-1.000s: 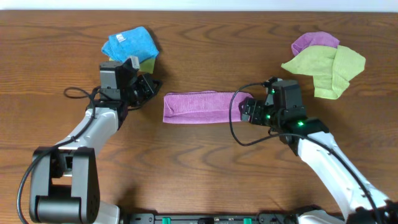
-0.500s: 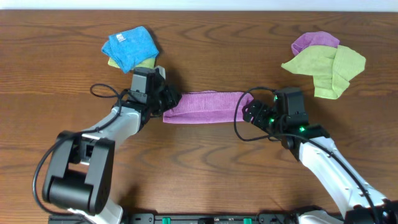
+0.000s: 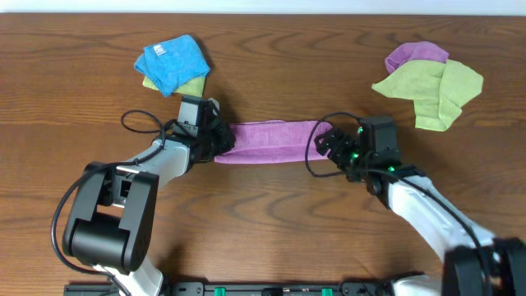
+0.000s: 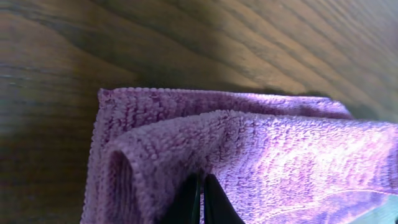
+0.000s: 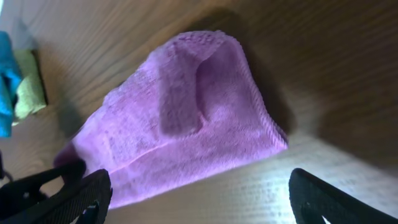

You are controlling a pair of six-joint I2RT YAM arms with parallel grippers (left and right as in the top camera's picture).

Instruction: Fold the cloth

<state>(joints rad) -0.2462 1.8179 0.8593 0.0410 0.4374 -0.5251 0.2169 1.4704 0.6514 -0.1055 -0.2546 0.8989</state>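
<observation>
Where it lies folded, purple terry cloth, long strip, wood-grain table.

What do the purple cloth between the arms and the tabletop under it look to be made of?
Purple cloth: looks like microfibre or terry towelling, matte; the left wrist view shows a fuzzy looped pile and a hemmed edge. Table: wood or wood-grain laminate, brown, low sheen; long grain streaks run across it, but solid wood or veneer cannot be told.
</observation>
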